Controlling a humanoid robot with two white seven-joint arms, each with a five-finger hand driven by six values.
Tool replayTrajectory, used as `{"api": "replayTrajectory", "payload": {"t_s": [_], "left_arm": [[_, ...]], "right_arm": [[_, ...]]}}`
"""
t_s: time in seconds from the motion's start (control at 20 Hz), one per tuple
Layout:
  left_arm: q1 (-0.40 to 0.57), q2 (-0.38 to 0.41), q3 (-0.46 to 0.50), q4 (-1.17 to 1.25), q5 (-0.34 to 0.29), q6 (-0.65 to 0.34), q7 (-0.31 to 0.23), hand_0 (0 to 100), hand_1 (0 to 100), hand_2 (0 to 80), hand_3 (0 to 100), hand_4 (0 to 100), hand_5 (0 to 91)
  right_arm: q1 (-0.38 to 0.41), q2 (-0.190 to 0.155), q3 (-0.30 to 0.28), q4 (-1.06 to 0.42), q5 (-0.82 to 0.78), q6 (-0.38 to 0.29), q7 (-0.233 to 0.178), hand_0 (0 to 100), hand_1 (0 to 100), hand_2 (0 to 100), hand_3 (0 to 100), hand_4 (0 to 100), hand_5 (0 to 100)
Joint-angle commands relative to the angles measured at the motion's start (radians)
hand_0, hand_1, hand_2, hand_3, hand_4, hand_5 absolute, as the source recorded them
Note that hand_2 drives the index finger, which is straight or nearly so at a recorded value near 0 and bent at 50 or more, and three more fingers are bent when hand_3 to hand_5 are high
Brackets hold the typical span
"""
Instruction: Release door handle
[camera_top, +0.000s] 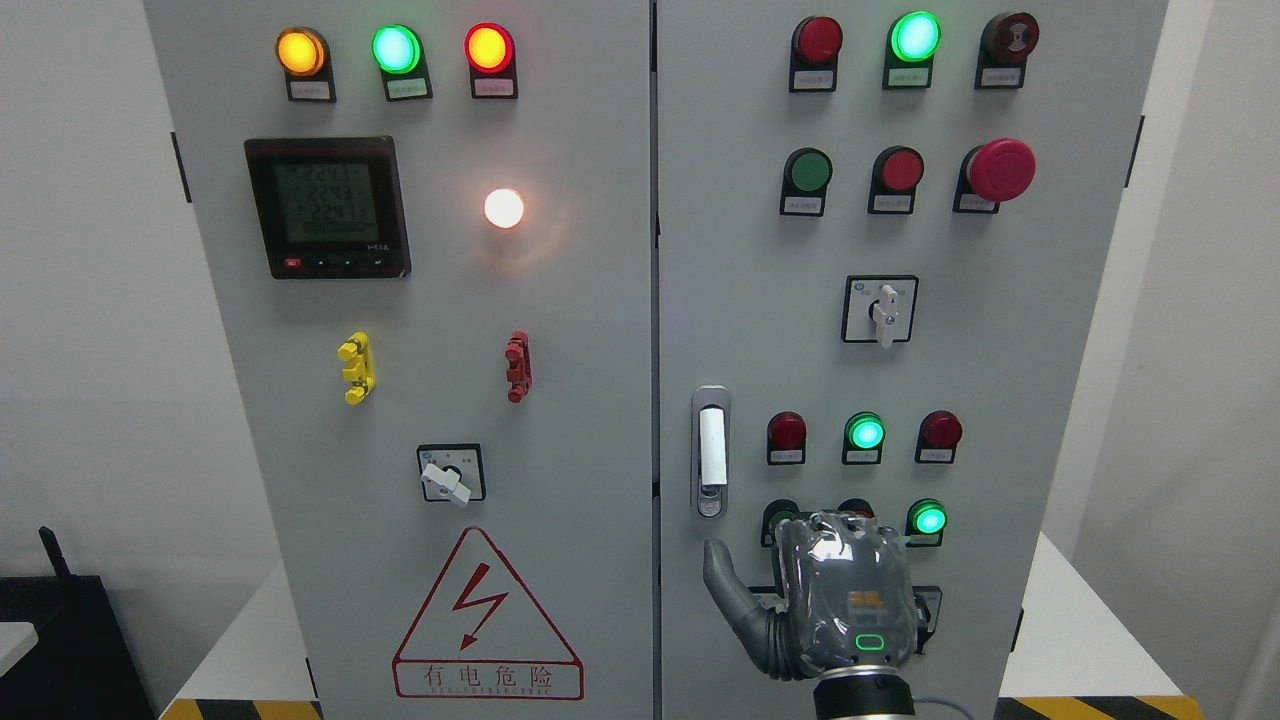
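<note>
The door handle (710, 450) is a white lever in a silver recessed plate on the left edge of the cabinet's right door (760, 300), lying flush and upright. My right hand (835, 590) rises from the bottom edge, below and to the right of the handle, and does not touch it. Its back faces the camera, the thumb (722, 580) sticks out to the left, and the fingers are relaxed with nothing in them. The hand hides part of the lowest row of buttons. My left arm does not show.
Both grey cabinet doors are closed, with the seam (655, 300) between them. The right door carries lit lamps, push buttons, a red emergency stop (1000, 170) and a rotary switch (880, 312). The left door has a meter (328, 207), a switch (450, 478) and a warning triangle (487, 620).
</note>
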Motion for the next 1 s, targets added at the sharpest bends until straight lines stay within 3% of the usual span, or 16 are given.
{"api": "replayTrajectory", "payload": {"t_s": [0.0,0.3,0.95], "left_arm": [[0.001,0.000,0.011,0.017,0.000,0.001,0.001,12,39,0.0,0,0,0.0],[0.000,0.000,0.011,0.017,0.000,0.001,0.001,12,39,0.0,0,0,0.0],[0.000,0.000,0.011,0.017,0.000,0.001,0.001,12,39,0.0,0,0,0.0]], "right_arm": [[-0.027,0.001,0.024,-0.005,0.002,0.001,0.004,33,0,99,100,91,90],[-0.053,0.003,0.027,0.005,0.003,0.001,0.025,33,0,99,100,91,90],[-0.099,0.007,0.024,0.046,-0.003,0.003,0.030,33,0,99,100,91,90]]}}
